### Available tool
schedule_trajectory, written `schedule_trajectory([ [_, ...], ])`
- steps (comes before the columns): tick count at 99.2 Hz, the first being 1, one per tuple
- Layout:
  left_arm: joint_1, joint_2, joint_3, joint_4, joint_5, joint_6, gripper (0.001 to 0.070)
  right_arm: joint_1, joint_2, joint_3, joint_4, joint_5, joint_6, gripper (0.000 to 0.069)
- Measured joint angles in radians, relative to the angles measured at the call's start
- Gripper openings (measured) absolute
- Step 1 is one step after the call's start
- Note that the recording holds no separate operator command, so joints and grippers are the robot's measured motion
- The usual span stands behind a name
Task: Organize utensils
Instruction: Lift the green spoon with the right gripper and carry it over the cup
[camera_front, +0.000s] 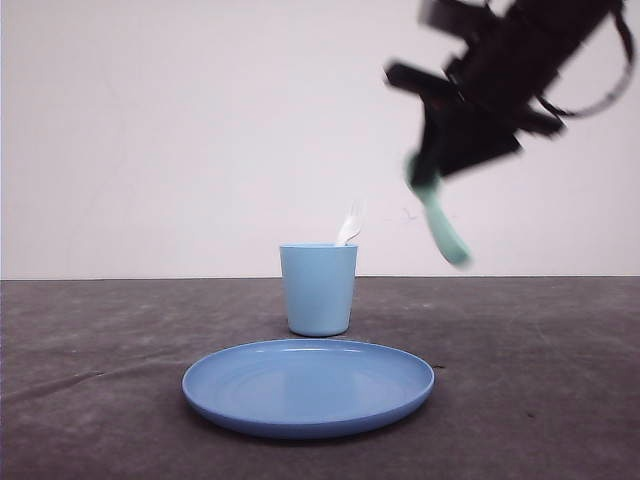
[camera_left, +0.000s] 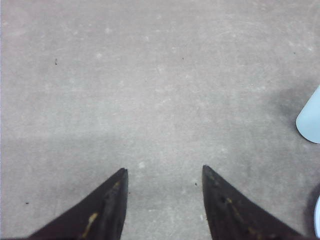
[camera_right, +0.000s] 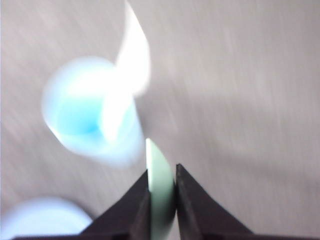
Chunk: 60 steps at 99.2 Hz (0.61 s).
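Mint-green spoon (camera_front: 441, 222), pinched by its handle in the right gripper (camera_right: 163, 192), hangs above and right of the light blue cup (camera_front: 319, 290) holding the white fork (camera_front: 350, 226), seemingly bound there; left gripper (camera_left: 165, 200) agape, empty.

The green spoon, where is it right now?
In the front view the green spoon hangs in the air, pinched in the right tool, up and to the right of the blue cup.

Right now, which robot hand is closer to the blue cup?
Probably the right gripper: it holds the green spoon in the air beside the cup. The left gripper hovers low over the table beside it.
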<state>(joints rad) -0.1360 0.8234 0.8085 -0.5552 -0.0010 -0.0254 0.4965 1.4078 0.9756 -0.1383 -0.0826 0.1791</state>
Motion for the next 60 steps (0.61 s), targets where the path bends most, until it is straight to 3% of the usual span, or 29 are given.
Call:
schedule_trajectory([
  [60,0.000,0.000,0.000,0.002,0.000,0.000,0.0279,0.105,0.098,0.077,0.473,0.034,-0.256,0.0046],
])
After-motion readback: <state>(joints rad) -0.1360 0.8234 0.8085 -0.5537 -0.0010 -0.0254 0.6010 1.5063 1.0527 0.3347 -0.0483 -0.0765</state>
